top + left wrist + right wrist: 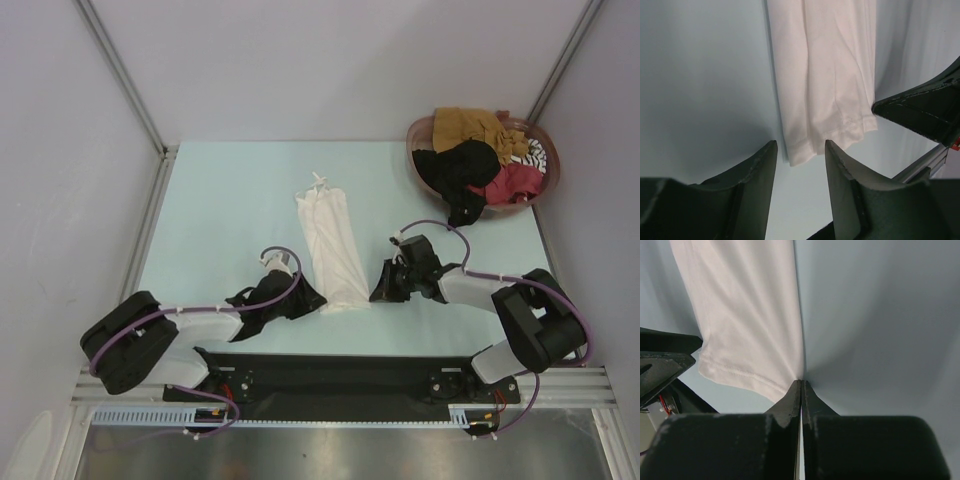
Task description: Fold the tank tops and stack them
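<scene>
A white tank top (330, 245) lies folded into a long narrow strip on the pale table, hem toward me. My left gripper (310, 295) sits low at the hem's left corner. Its jaws are open, and the cloth corner (800, 155) lies between the fingertips (769, 150). My right gripper (378, 288) is at the hem's right corner and shut. The white cloth (745, 315) puckers into its closed tips (801, 381). More tank tops fill the basket: mustard-brown (465, 125), black (455, 170), red (515, 182) and striped (535, 152).
The round reddish-brown basket (412, 140) stands at the table's back right corner, with black cloth hanging over its front rim. Grey walls enclose the table on three sides. The other arm's gripper shows at the edge of each wrist view.
</scene>
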`<state>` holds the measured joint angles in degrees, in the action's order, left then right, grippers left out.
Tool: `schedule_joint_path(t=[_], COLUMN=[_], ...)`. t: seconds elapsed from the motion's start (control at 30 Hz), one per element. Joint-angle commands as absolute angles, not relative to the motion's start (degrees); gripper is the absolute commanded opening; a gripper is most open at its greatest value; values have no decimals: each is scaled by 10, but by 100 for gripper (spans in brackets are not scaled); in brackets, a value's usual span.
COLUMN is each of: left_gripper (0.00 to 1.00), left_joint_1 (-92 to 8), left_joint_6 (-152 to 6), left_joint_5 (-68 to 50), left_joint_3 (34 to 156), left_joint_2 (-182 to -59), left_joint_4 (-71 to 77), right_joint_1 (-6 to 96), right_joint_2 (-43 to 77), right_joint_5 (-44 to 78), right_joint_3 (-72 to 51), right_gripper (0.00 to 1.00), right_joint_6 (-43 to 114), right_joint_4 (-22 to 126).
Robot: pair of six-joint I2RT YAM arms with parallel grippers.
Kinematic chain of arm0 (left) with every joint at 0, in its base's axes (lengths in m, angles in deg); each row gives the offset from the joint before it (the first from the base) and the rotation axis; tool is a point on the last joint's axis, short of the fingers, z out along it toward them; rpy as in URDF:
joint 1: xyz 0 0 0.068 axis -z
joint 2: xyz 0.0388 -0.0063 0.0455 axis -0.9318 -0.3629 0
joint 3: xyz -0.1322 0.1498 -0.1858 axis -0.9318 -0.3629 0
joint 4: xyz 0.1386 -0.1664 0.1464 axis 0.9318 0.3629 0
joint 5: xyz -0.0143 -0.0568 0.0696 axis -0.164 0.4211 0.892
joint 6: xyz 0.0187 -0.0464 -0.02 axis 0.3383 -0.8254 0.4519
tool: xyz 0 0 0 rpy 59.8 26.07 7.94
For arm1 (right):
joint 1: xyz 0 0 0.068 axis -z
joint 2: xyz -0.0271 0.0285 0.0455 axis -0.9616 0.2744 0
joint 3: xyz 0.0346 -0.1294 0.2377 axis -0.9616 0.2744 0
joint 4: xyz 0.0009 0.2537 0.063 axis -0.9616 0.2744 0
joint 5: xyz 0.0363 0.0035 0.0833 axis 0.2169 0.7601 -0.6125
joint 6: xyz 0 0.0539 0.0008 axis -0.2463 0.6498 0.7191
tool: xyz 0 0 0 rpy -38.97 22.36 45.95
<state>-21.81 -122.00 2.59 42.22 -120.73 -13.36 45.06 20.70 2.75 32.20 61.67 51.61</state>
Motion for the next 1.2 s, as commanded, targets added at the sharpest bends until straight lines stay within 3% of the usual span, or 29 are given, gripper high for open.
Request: schedule_joint_path(t=[0.0, 0.17, 0.43, 0.7, 0.77, 0.8, 0.9, 1.17], left_gripper=[49, 40, 0, 0, 0, 0, 0, 0], left_joint_1=[-197, -182, -181, -181, -181, -181, -181, -180], left_joint_6=[-1256, -1288, -1273, -1248, -1248, -1247, -1248, -1250], left_joint_5=[40, 67, 72, 63, 53, 50, 44, 37], left_joint_3=[419, 407, 411, 394, 382, 379, 367, 351], left_joint_2=[-1230, -1223, -1218, -1140, -1112, -1105, -1087, -1083], left_joint_4=[-127, -111, -107, -34, -17, -15, -7, -22], right_joint_1=[450, 444, 422, 383, 373, 370, 355, 320], right_joint_2=[193, 175, 163, 138, 126, 121, 109, 107], right_joint_5=[15, 20, 28, 50, 54, 58, 68, 73], right_joint_3=[327, 326, 321, 335, 340, 344, 352, 377], right_gripper=[1, 1, 1, 4, 17, 37, 46, 45], right_joint_6=[625, 626, 633, 650, 657, 659, 671, 704], right_joint_4=[498, 506, 513, 549, 549, 548, 546, 521])
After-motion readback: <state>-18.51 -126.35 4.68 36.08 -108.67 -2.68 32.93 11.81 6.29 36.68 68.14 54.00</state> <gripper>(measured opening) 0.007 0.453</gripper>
